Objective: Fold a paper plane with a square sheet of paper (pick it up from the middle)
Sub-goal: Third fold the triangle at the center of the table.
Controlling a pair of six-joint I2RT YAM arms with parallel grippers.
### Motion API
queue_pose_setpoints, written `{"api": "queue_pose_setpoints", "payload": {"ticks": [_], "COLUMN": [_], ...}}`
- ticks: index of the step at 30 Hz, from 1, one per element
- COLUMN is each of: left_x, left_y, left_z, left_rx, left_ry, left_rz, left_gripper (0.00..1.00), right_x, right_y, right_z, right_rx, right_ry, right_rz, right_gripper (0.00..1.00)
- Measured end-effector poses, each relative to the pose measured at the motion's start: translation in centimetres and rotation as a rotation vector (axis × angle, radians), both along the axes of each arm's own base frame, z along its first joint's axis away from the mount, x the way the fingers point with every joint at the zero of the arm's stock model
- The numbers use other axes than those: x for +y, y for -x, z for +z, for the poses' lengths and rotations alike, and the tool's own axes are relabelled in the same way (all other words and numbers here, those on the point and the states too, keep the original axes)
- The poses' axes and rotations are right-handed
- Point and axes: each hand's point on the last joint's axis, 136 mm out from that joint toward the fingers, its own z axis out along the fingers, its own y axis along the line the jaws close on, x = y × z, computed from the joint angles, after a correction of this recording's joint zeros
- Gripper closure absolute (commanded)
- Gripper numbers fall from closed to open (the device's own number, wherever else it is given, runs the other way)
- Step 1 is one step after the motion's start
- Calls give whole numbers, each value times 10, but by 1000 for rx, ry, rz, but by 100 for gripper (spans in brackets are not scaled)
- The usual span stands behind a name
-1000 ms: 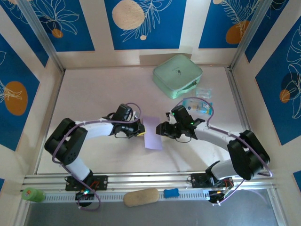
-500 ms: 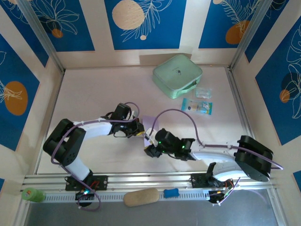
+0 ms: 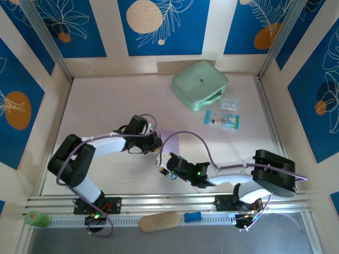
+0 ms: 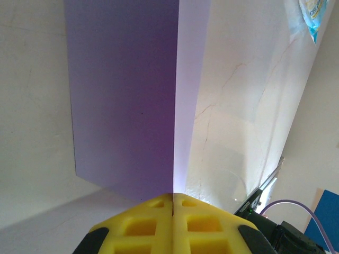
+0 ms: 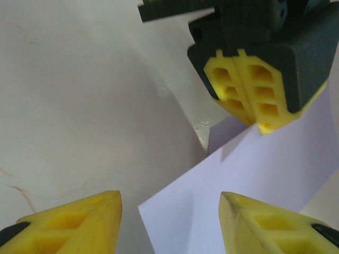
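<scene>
Your arms meet mid-table — both bent inward and low.
Left gripper (image 4: pixel 173 200) pinches the square sheet of paper (image 4: pixel 122 95); right gripper (image 5: pixel 168 196) faces it, fingers apart.

The right arm (image 3: pixel 212 174) hides the near part of the square sheet of paper (image 3: pixel 174 144).

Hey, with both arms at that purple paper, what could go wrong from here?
The left gripper pinches the square sheet of paper only at its edge, so a nudge could pull it free or skew the fold. The open right gripper sits close to the left one by the sheet's corner; closing there might crumple it or knock the grippers together.
</scene>
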Motion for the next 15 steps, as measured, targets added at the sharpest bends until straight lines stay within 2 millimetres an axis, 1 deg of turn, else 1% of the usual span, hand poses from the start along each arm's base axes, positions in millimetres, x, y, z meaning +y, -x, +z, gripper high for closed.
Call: {"api": "queue_pose_setpoints", "payload": {"ticks": [9, 15], "left_x": [0, 0], "left_y": [0, 0], "left_z": [0, 0], "left_rx": [0, 2], "left_ry": [1, 3], "left_rz": [0, -2], "left_gripper": [100, 100], "right_x": [-3, -9], "right_y": [0, -6], "right_z": [-10, -14], "right_rx": [-34, -62], "right_ry": [56, 85], "right_rz": [-17, -49], "right_gripper": [49, 53]}}
